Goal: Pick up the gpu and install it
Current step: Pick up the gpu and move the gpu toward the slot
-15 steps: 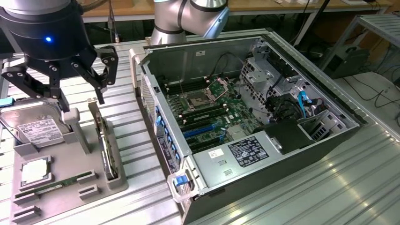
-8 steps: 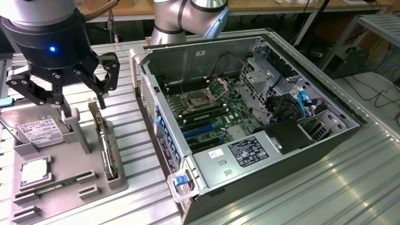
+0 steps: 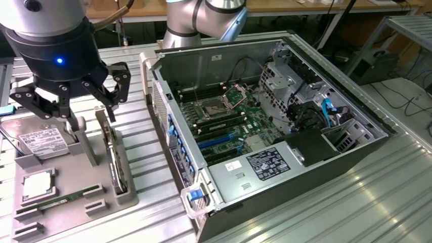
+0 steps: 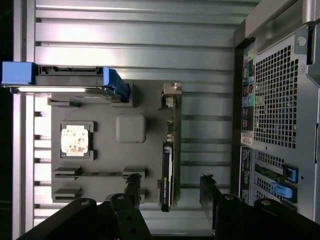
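Observation:
The gpu [image 3: 115, 162] stands on its long edge in a slot of the grey parts tray [image 3: 81, 195], a thin black card with its silver bracket at the far end. My gripper [image 3: 91, 119] hangs open just above the card's far end, one finger on each side and nothing held. In the wrist view the gpu [image 4: 169, 150] runs edge-on straight between my two fingertips, and my gripper [image 4: 170, 189] is centred over it. The open computer case [image 3: 270, 126] lies on its side to the exterior view's right of the tray, motherboard [image 3: 223, 126] exposed.
On the tray sit a silver hard drive [image 3: 44, 142], a CPU [image 3: 37, 185] and a green RAM stick [image 3: 60, 200]. A grey post [image 4: 131, 128] rises beside the gpu. The case's rear panel [image 4: 280, 100] stands close by. Ribbed metal tabletop [image 3: 378, 202] surrounds everything.

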Robot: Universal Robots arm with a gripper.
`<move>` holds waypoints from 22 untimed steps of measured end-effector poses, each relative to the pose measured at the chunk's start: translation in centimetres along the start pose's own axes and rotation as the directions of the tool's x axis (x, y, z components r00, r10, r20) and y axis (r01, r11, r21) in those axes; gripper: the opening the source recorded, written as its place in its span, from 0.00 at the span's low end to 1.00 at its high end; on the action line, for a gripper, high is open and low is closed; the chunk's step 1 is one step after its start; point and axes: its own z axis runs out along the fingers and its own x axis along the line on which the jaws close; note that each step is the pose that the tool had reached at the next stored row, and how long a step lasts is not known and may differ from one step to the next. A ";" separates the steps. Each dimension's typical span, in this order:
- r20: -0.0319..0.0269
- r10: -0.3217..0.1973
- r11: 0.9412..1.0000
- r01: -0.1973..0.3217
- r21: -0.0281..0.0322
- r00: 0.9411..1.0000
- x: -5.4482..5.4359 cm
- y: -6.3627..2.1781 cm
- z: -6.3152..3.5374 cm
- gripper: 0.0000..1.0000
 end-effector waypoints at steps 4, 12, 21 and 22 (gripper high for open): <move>0.000 0.000 1.000 0.000 0.000 1.000 0.0 -0.04 0.73 0.60; 0.000 0.000 1.000 0.000 0.000 1.000 0.1 -0.11 2.40 0.60; 0.000 0.000 1.000 0.000 0.000 1.000 0.1 -0.20 4.28 0.60; 0.000 0.000 1.000 0.000 0.000 1.000 0.1 -0.21 4.45 0.60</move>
